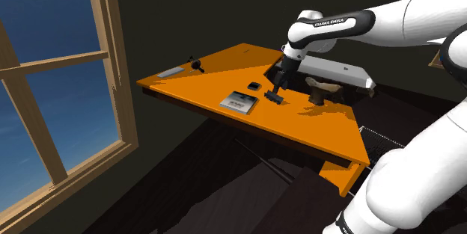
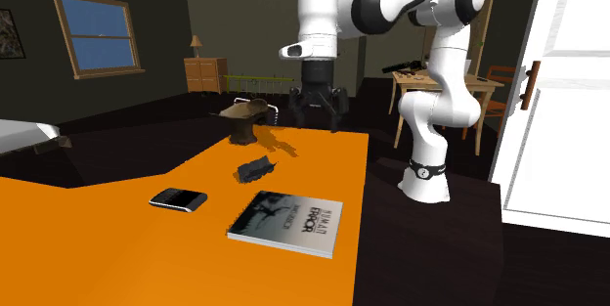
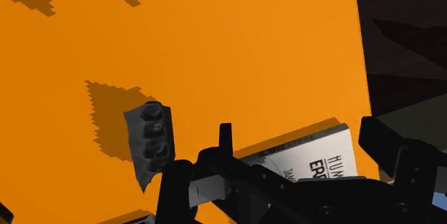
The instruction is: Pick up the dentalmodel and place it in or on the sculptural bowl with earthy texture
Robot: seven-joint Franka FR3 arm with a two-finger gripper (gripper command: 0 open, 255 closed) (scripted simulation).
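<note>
Orange is the colour of the table (image 2: 117, 255), and everything sits on top of it. The dentalmodel (image 2: 256, 169) is a small dark grey lump. It lies flat on the table, about in the middle, with nothing touching it.

The black gripper (image 2: 318, 118) hangs in the air above the table, near the dentalmodel but higher up. Its two fingers stand apart with nothing in between them, so it holds nothing. In the wrist view the dentalmodel lies off to one side of the fingers, not between them, and it throws a dark shadow on the orange top.

The bowl (image 2: 244, 118) is brown and lumpy. It stands on the table near the dentalmodel but does not touch it. In the second exterior view it is farther back than the dentalmodel. In the shoulder view it is to the right of the gripper.

A book (image 2: 286, 223) with a grey cover and black letters lies flat near the table's edge. Next to it lies a small dark flat thing (image 2: 179, 198) – it looks like a phone.
</note>
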